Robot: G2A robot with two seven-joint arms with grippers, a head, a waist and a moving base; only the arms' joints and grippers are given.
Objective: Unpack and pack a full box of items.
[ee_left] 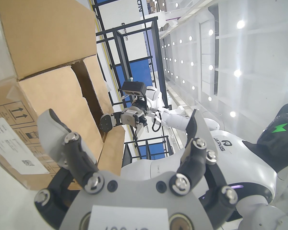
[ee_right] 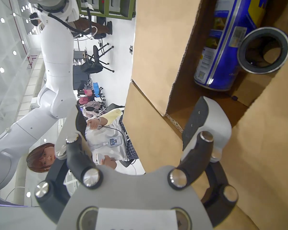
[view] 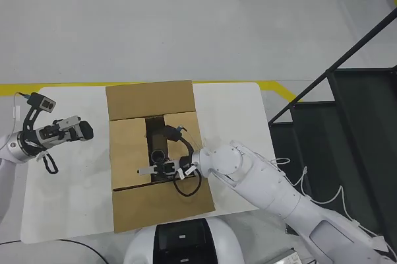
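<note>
A brown cardboard box [view: 152, 105] lies in the middle of the white table, its flaps partly raised around a dark slot. My right gripper [view: 167, 170] is over the box near that slot. In the right wrist view the right gripper [ee_right: 139, 108] is open, one finger [ee_right: 206, 118] inside the opening and the other outside a raised flap [ee_right: 158, 48]. Inside lie a blue spray can [ee_right: 220, 37] and a black tape roll [ee_right: 264, 50]. My left gripper [view: 86, 129] hangs left of the box [ee_left: 50, 37], and the left gripper [ee_left: 121, 120] is open and holds nothing.
Bare table [view: 66, 198] spreads left of the box, with a narrower strip on its right. A black metal stair frame [view: 343, 99] stands off the table's right side. A yellow floor line [view: 277, 86] runs behind the table.
</note>
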